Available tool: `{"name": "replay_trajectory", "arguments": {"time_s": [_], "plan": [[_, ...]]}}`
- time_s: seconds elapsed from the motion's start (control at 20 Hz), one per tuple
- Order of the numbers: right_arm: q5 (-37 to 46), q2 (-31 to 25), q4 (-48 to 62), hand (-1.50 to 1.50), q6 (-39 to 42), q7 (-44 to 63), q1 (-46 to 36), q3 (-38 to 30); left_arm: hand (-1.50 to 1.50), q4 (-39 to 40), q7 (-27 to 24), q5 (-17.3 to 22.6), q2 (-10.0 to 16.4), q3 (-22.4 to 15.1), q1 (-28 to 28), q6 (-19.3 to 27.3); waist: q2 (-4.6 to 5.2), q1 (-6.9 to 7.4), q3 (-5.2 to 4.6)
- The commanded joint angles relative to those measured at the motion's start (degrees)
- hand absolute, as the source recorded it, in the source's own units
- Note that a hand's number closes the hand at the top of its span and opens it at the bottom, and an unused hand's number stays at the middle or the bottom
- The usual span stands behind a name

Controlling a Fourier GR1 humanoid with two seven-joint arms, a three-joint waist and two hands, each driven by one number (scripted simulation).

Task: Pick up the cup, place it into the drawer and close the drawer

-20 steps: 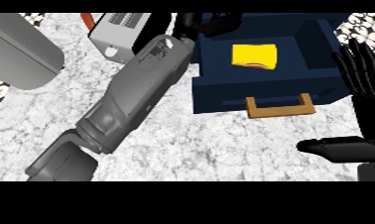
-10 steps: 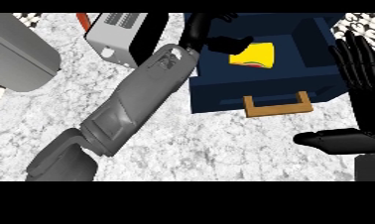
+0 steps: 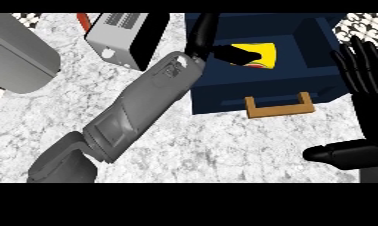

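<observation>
The dark blue drawer (image 3: 221,95) stands open near the bench's (image 3: 221,150) far edge, right of the middle. Its front wall faces the near edge and carries 1 tan handle (image 3: 277,106).

The yellow cup (image 3: 260,52) lies inside the drawer, in its left half, with dark stripes showing along its lower left edge.

The left forearm (image 3: 140,105) crosses the bench on a slant from the near left corner up to the drawer's left wall. The left hand (image 3: 205,35) hangs over that wall, and a black part of it lies across the cup's left side. From this view it cannot be told whether the hand is closed on the cup or only rests against it.

The right hand (image 3: 363,85) rests at the bench's right edge, beside the drawer's right wall. Its fingers (image 3: 358,62) are straight, spread wide and pointing toward the far edge, holding nothing. Its thumb (image 3: 336,154) juts left, nearer the near edge.

A white and black box (image 3: 122,40) sits near the far edge, left of the drawer and just beside the forearm. A small red thing (image 3: 83,20) shows at its far left side. A large grey rounded object (image 3: 26,57) lies at the bench's left edge, apart from the box.
</observation>
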Motion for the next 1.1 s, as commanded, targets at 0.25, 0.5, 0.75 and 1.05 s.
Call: {"name": "replay_trajectory", "arguments": {"time_s": [0.25, 0.5, 0.75, 1.05], "plan": [[-5.0, -4.4, -3.0, 1.5, 5.3, 4.2, -0.7, -0.2, -1.5, -2.3, -5.0, 5.1, 0.0, 4.4, -2.6, -0.3, -0.44, 2.35, -0.04], [2.0, -7.3, -9.5, 1.5, 8.6, 4.4, 5.6, 3.1, -1.5, -6.1, -0.1, 4.4, 2.8, 7.2, -2.4, -0.9, -1.32, 4.67, -0.09], [13.1, -6.7, -7.4, 1.5, 6.2, 2.2, 4.3, 6.4, -1.5, -9.5, 0.8, 4.9, 8.0, 10.3, 0.8, -3.8, -1.09, 5.58, -0.07], [17.8, -7.3, -7.4, 1.5, 4.3, 7.3, 1.7, 7.1, -1.5, -19.3, 1.6, 3.7, 13.3, 12.0, 9.9, -4.4, -1.06, 5.64, -0.09]]}}
